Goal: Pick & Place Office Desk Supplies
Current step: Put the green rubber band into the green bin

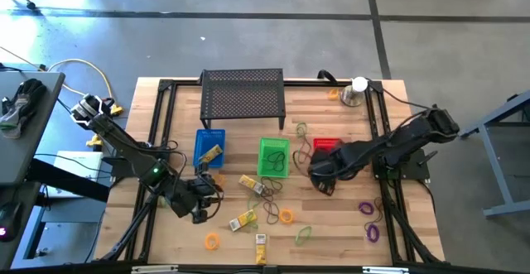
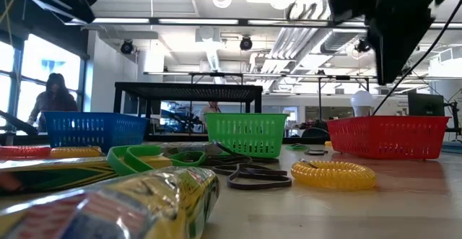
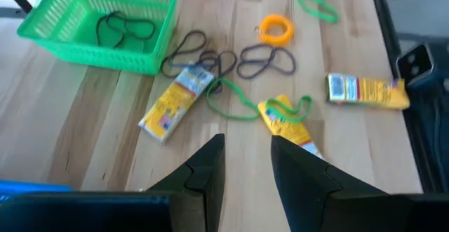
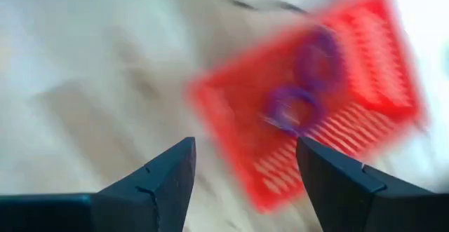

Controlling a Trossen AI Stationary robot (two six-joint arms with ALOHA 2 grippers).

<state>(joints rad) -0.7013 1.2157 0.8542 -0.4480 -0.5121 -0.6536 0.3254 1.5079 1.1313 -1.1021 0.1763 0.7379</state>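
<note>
I judge sorting partly done: purple loops (image 4: 302,95) lie in the red basket (image 4: 379,43) below my spread, empty right gripper (image 4: 242,165), dark loops (image 3: 125,30) in the green basket (image 3: 63,32), while yellow blocks (image 3: 175,104) and bands litter the desk's front edge by my part-open, empty left gripper (image 3: 247,148).

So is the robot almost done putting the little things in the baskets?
Not yet. Done: dark loops in the green basket, purple loops in the red basket, a yellow block in the blue basket. In hand: nothing; the right gripper is open above the red basket, the left gripper holds nothing. Left: many loops and yellow blocks on the table.
</note>
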